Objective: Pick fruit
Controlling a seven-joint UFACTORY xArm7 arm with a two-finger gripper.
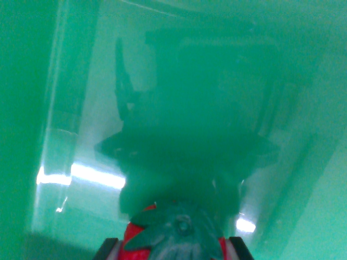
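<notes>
1. A glossy green surface [179,65] fills nearly the whole wrist view, lying straight ahead of the gripper [172,246]; how near it is cannot be told.
2. A strawberry [173,238] with its leafy cap sits between the two dark fingertips [107,248] at the bottom edge, taking up the gap there.
3. A darker green wall [21,124] closes off the wrist view's left side.
4. A dark blurred shape [190,141], seemingly a reflection or shadow, covers the middle of the surface; nothing solid can be made out in it.
5. Bright glare streaks [92,176] mark the sheen only.
</notes>
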